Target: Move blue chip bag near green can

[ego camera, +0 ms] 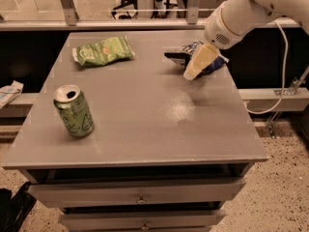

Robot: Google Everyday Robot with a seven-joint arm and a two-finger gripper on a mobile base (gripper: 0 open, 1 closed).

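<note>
Gripper [194, 69] hangs low over the far right of the table [159, 129], right above the blue chip bag [176, 57]. It is open, but whether it touches the bag cannot be told. It hides the bag's middle, and the white arm [241, 13] runs off the top edge. One green can [73, 111] stands upright at the front left, well apart from the blue bag. One green bag [102, 50] lies far left. Two drawers [140, 197] show below, the lower one cut off.
</note>
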